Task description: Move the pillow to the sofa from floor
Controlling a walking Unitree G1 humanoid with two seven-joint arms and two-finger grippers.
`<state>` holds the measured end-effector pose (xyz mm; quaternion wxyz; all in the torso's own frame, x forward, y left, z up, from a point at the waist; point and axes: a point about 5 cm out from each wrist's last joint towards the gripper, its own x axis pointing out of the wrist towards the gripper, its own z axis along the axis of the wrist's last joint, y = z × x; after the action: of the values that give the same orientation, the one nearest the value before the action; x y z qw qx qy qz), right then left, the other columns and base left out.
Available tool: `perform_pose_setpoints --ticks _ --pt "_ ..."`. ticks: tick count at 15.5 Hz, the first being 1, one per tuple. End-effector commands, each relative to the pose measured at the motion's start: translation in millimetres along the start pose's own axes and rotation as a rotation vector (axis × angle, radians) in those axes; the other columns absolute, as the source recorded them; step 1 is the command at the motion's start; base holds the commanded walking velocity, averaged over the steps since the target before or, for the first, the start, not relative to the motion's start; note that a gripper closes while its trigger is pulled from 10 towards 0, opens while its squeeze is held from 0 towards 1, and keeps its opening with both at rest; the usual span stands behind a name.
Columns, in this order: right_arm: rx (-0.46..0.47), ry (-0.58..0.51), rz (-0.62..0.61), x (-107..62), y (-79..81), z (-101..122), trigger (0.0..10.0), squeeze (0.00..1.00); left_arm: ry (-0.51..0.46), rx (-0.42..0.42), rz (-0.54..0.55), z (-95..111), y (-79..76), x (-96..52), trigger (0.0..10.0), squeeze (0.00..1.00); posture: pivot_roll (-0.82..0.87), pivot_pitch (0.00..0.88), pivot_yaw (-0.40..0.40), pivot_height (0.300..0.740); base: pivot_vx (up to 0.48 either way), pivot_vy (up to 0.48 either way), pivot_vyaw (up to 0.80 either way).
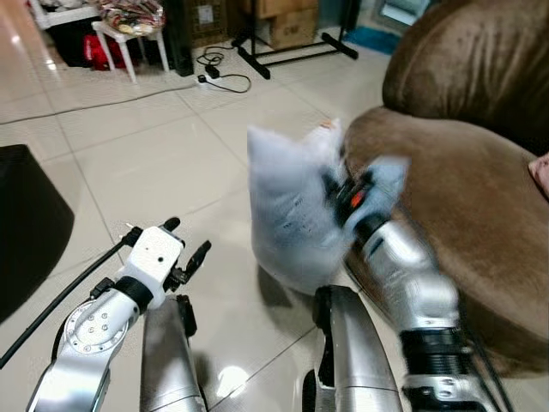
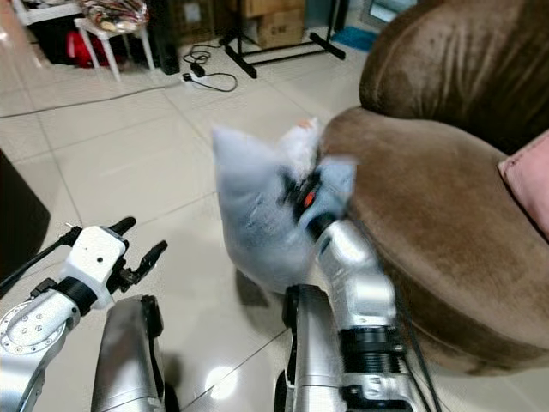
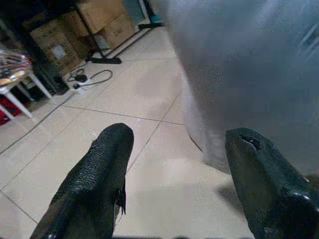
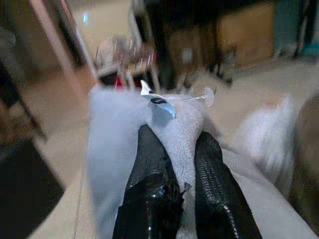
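Observation:
A pale grey-white pillow (image 1: 287, 206) hangs blurred just above the tiled floor, beside the front edge of the brown sofa (image 1: 463, 215). My right gripper (image 1: 343, 193) is shut on the pillow's upper right part. In the right wrist view its two black fingers (image 4: 154, 164) pinch a fold of the pillow (image 4: 114, 144). My left gripper (image 1: 184, 249) stands open low on the left, apart from the pillow; its fingers (image 3: 104, 169) point forward over the floor with the pillow (image 3: 249, 74) ahead of them.
A pink cushion (image 2: 527, 180) lies on the sofa seat at the right. A dark piece of furniture stands on the floor at far left. At the back stand a white stool (image 1: 129, 34), cardboard boxes (image 1: 287, 21), a black stand and cables (image 1: 219, 77).

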<state>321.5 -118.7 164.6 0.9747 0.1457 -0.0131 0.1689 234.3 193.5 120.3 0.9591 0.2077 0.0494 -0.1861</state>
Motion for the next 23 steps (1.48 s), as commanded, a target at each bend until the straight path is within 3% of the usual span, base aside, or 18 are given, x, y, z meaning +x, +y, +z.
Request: perform_pose_setpoints --ticks 1,6,7,8,10,13,14,23 --pt "-0.016 -0.106 -0.004 -0.1 1.8 28.0 10.0 0.0 -0.032 0.009 0.013 6.8 -0.2 2.8 10.0 0.0 -0.09 0.0 -0.05 0.481 0.0 0.0 0.0" --pt "-0.046 -0.238 0.013 1.3 15.8 81.8 10.0 0.0 -0.08 -0.002 0.03 16.8 -1.8 11.1 10.0 0.0 -0.1 0.0 -0.049 0.531 0.0 0.0 0.0" --pt "-0.04 -0.239 0.013 1.2 15.5 82.9 10.0 0.0 -0.083 -0.003 0.032 17.5 -2.3 11.9 10.0 0.0 -0.09 0.0 -0.054 0.541 0.0 0.0 0.0" --pt "-0.034 -0.231 0.0 1.0 14.0 80.3 0.0 0.0 -0.087 -0.007 0.037 18.1 -2.6 12.4 10.0 0.0 -0.09 0.0 -0.06 0.556 0.0 0.0 0.0" --pt "-0.029 -0.211 -0.007 0.6 13.2 75.2 0.0 0.0 -0.088 -0.009 0.043 18.3 -2.5 12.6 10.0 0.0 -0.09 0.0 -0.061 0.566 0.0 0.0 0.0" --pt "-0.046 -0.114 -0.052 -3.0 9.7 46.5 0.0 0.0 -0.106 -0.018 0.082 22.2 1.1 12.5 10.0 0.0 -0.08 0.0 -0.07 0.596 0.0 0.0 0.0" --pt "-0.091 -0.081 -0.095 -10.1 1.3 21.6 0.0 0.0 -0.118 -0.041 0.119 23.8 -1.4 15.7 10.0 0.0 -0.09 0.0 -0.067 0.616 0.0 0.0 0.0" --pt "-0.14 0.053 -0.143 -22.5 -7.6 -17.5 0.0 0.0 -0.098 -0.042 0.137 19.2 -1.5 21.5 10.0 0.0 -0.11 0.0 -0.053 0.701 0.0 0.0 0.0"
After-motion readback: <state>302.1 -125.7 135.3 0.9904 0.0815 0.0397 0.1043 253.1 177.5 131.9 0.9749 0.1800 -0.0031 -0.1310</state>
